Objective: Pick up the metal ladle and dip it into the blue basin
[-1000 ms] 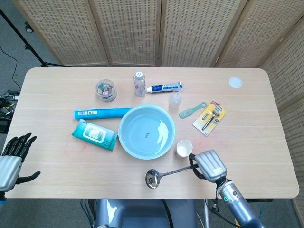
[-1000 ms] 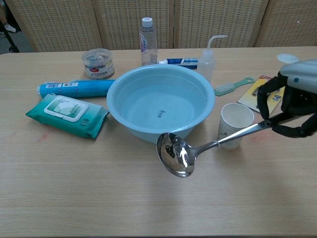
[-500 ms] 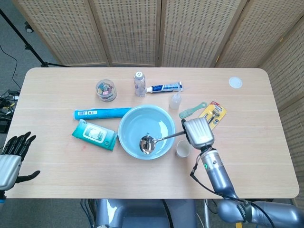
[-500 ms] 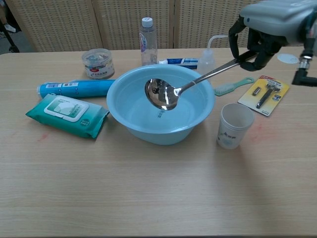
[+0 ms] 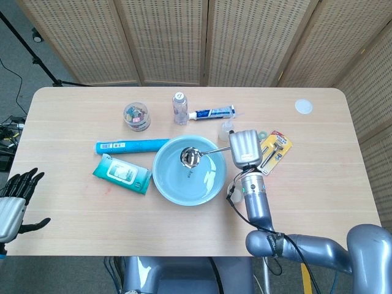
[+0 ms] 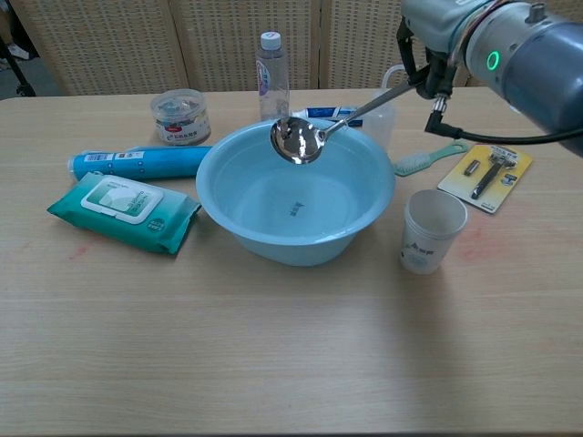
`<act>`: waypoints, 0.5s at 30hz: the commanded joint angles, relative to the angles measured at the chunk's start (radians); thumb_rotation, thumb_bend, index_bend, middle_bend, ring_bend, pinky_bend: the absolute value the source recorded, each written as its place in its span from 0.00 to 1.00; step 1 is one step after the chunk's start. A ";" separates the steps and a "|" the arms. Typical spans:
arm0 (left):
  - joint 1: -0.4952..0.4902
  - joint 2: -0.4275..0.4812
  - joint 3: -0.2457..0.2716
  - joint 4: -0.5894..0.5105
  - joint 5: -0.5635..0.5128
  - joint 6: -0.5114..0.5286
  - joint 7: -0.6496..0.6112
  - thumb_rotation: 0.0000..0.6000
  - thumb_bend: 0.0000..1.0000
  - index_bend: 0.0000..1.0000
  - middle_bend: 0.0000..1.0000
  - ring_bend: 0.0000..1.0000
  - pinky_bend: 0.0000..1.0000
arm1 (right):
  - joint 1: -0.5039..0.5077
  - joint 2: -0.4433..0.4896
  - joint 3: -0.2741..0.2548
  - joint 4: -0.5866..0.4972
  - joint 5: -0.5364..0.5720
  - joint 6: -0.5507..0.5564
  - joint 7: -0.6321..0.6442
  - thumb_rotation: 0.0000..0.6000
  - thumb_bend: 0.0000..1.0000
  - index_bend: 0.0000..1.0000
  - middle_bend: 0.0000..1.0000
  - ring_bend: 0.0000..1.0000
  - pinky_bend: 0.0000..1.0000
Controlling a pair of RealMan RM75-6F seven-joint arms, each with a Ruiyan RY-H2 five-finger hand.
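Note:
My right hand (image 5: 245,149) grips the handle of the metal ladle (image 5: 191,157) and holds it in the air. The ladle's shiny bowl (image 6: 297,140) hangs above the far half of the blue basin (image 6: 235,221), over the water and not touching it. The basin (image 5: 165,184) stands at the table's middle. In the chest view only the lower part of the right hand (image 6: 421,53) shows, at the top edge. My left hand (image 5: 13,202) hovers off the table's near left corner, fingers spread, holding nothing.
A paper cup (image 6: 431,229) stands just right of the basin, under my right forearm. A squeeze bottle (image 6: 381,109), green comb (image 6: 428,157) and razor pack (image 6: 488,169) lie right of it. Wet wipes (image 6: 123,210), a blue tube (image 6: 137,161), a jar (image 6: 179,115) and a clear bottle (image 6: 271,75) sit left and behind.
My right hand has lifted the ladle from the table's front edge and carried it away from me. The ladle bowl went from low in front of the basin to higher above its far side.

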 commanded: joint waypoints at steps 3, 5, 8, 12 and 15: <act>-0.004 0.002 -0.003 0.002 -0.010 -0.010 -0.005 1.00 0.00 0.00 0.00 0.00 0.00 | 0.023 -0.089 -0.039 0.113 -0.038 0.027 0.007 1.00 1.00 0.80 0.94 0.89 1.00; -0.005 0.002 -0.005 0.003 -0.014 -0.013 -0.006 1.00 0.00 0.00 0.00 0.00 0.00 | 0.038 -0.127 -0.048 0.176 -0.042 0.029 -0.007 1.00 1.00 0.80 0.94 0.89 1.00; -0.005 0.003 -0.006 0.001 -0.018 -0.013 -0.011 1.00 0.00 0.00 0.00 0.00 0.00 | 0.057 -0.175 -0.064 0.275 -0.063 0.016 -0.011 1.00 1.00 0.80 0.94 0.89 1.00; -0.010 0.001 -0.010 0.005 -0.031 -0.025 -0.011 1.00 0.00 0.00 0.00 0.00 0.00 | 0.063 -0.214 -0.093 0.381 -0.104 -0.001 0.003 1.00 1.00 0.80 0.94 0.89 1.00; -0.014 -0.001 -0.014 0.007 -0.041 -0.035 -0.008 1.00 0.00 0.00 0.00 0.00 0.00 | 0.059 -0.238 -0.116 0.448 -0.137 -0.010 0.020 1.00 1.00 0.80 0.95 0.89 1.00</act>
